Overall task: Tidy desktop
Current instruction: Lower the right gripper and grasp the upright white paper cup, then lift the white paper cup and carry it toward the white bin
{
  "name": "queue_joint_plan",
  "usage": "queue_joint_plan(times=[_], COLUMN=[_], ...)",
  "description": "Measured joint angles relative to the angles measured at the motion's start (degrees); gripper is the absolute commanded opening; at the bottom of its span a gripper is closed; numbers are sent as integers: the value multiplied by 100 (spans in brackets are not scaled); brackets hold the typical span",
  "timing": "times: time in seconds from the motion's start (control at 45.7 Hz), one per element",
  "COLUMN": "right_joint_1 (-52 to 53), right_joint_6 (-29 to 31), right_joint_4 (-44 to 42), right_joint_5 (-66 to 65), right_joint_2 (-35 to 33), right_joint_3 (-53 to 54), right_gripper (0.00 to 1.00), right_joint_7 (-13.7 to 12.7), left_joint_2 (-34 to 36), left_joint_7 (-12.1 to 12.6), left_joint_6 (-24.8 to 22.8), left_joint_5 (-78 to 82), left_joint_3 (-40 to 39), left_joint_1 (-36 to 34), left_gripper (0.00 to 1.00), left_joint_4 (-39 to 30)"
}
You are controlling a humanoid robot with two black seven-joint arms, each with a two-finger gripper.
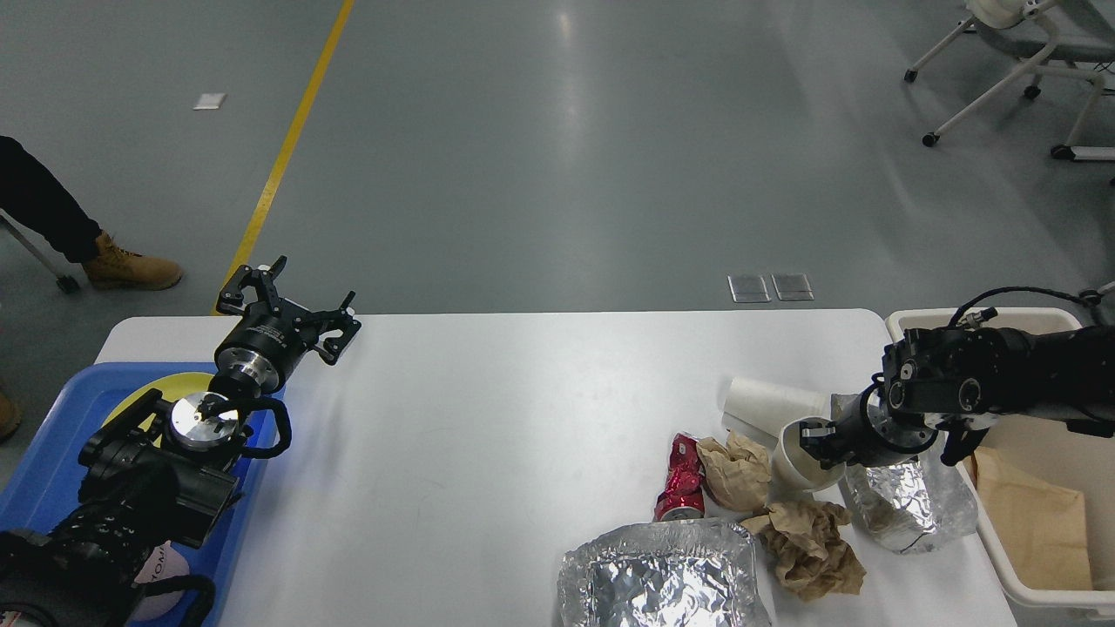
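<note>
White worktop (488,435): right claw (814,438) at a tilted paper cup (797,457) (grip unclear, cannot tell); left claw (287,305) spread apart, holding nothing.

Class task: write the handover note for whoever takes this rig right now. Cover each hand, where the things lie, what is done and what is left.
Left hand: open, empty, above the table's far left corner by the blue tray.
Right hand: at the tilted paper cup; grip cannot be told.
On the table: a second cup on its side, red can, brown paper wads, foil.
Done: brown paper lies in the bin.
Left: all the rest.
</note>
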Motion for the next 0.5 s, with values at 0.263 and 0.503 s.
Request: queue_joint_plan(times=[0.263,0.503], right_joint_1=[274,1184], right_joint_6=[325,1185], right_joint_4=[60,387], right_joint_5=[-8,-69], right_joint_2=[-201,-1028], right_joint_3=[-38,-130], right_gripper=[0,0], right_joint_7=[3,-84], left_joint_2=[0,0], left_joint_7=[0,0], left_joint_6=[0,0], left_joint_5=[0,0], left_joint_3=[0,0], left_joint_1=[0,0], left_gripper=[96,96], left_joint_4=[0,0])
